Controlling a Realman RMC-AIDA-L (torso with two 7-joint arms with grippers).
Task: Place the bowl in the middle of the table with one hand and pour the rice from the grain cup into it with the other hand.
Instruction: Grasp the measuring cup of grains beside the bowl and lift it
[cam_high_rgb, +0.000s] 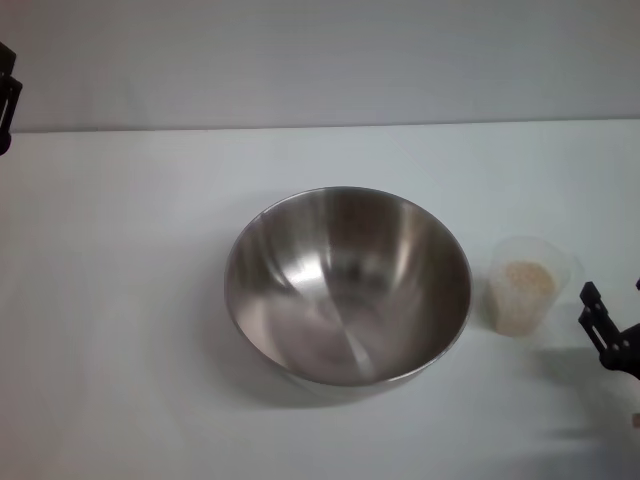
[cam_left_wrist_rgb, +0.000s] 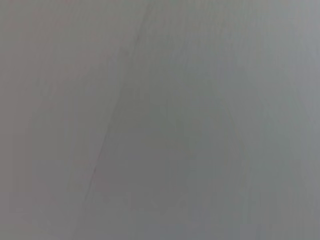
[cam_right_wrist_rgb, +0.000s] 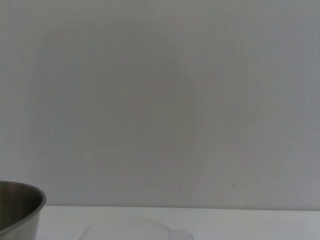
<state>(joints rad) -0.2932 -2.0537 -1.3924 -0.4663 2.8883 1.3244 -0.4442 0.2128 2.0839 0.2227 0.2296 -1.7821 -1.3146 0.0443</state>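
Note:
The steel bowl (cam_high_rgb: 348, 283) stands empty in the middle of the white table (cam_high_rgb: 130, 300). The clear grain cup (cam_high_rgb: 527, 285) stands upright just right of it, with pale rice (cam_high_rgb: 524, 280) inside. My right gripper (cam_high_rgb: 613, 292) is open and empty at the table's right edge, just right of the cup and not touching it. In the right wrist view the bowl's rim (cam_right_wrist_rgb: 20, 207) and the cup's faint rim (cam_right_wrist_rgb: 135, 232) show low down. My left gripper (cam_high_rgb: 6, 100) is parked at the far left edge, away from the bowl.
A plain grey wall (cam_high_rgb: 320, 60) rises behind the table's far edge. The left wrist view shows only a blank grey surface.

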